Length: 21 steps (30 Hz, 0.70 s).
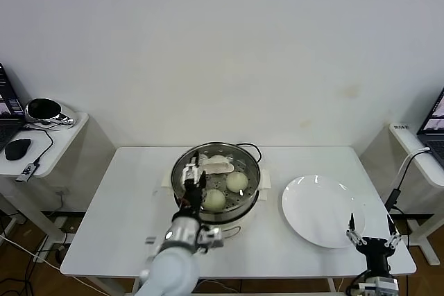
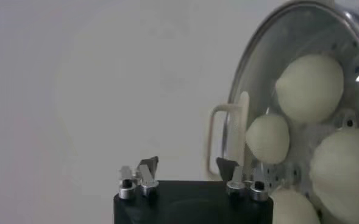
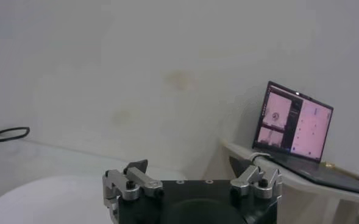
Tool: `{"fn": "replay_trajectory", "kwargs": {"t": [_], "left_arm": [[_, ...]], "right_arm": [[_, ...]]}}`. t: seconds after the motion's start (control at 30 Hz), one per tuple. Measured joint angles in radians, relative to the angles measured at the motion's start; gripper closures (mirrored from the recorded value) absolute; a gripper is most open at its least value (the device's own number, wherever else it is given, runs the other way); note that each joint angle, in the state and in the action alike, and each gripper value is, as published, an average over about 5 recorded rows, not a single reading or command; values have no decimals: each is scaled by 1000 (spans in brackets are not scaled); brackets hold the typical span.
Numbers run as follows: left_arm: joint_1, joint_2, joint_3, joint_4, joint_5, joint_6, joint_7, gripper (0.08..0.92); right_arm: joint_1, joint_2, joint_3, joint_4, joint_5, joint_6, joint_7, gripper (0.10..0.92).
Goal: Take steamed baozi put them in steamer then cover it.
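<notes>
The steamer (image 1: pixel 182 171) stands mid-table, a shiny steel pot on a cream base. The clear glass cover lies on it, its cream bar handle (image 1: pixel 218 166) at the middle. Two baozi (image 1: pixel 237 181) (image 1: pixel 214 199) show through the glass. The left wrist view shows four baozi (image 2: pixel 310 88) in the pot on the perforated tray, and a cream side handle (image 2: pixel 219 140). My left gripper (image 1: pixel 195 175) (image 2: pixel 187 165) is open and empty over the pot's left part. My right gripper (image 1: pixel 373 230) (image 3: pixel 188 167) is open and empty at the front right.
A bare white plate (image 1: pixel 319 209) (image 3: pixel 39 198) lies right of the steamer, just beside my right gripper. A black cable (image 1: pixel 253 149) runs behind the pot. Side tables with a laptop (image 3: pixel 295 125) stand off both table ends.
</notes>
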<state>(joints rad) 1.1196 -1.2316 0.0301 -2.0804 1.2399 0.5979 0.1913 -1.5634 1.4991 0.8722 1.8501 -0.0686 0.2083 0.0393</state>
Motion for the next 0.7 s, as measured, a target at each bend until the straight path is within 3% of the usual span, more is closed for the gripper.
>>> {"fn": "replay_trajectory", "kwargs": {"t": [0.17,0.4,0.7], "left_arm": [[174,29,-113,-103,-212,-103,-138,179],[437,7,-319,-158,-656,-345,-302,177],[684,-31,-466,-136,-1105,-573,-414,177]], "right_arm": [[-3,-2,-13,-3,0,5,-6,203],[-28,-22,-47,3,24,12,-26,203],[-98,-99,-112,36,134,-27,-99,203]]}}
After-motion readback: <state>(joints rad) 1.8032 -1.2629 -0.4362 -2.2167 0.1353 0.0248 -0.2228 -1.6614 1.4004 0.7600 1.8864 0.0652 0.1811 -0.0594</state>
